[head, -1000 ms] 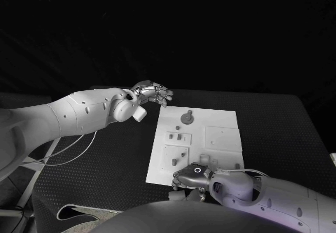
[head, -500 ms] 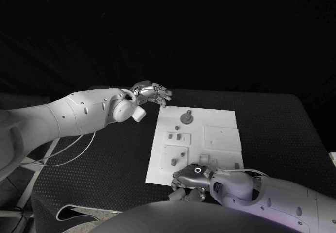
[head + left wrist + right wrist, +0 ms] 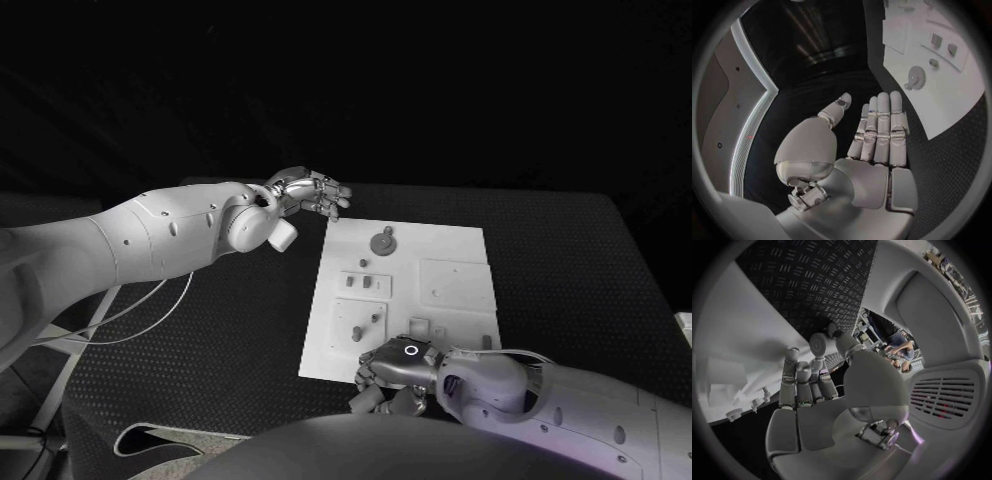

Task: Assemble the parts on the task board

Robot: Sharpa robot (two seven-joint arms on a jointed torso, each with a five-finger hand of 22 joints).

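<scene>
- The black, textured surface (image 3: 577, 270) is seen carrying everything, with the flat white rectangular task board (image 3: 459, 310) laid in its middle; the board's long axis is judged to run away from the robot's body.
- The right robot hand (image 3: 392, 368) is placed over the board's near edge, just beside the nearest parts; in the right wrist view its fingers (image 3: 803, 385) are partly closed and a grey part is most likely held.
- The left robot hand (image 3: 310, 192) is held above the surface off the board's far left corner, apart from the board; in the left wrist view its palm lies flat with straight fingers (image 3: 879, 125), and nothing is gripped.
- The small grey parts (image 3: 365, 283) are found on the board, among them a round toothed disc (image 3: 384, 241) near the far end and a small block (image 3: 420, 326) close to the right robot hand.
- The right robot hand is judged nearer to the near-end parts, so the next pick is likely best made there, with a short reach away from the body.
</scene>
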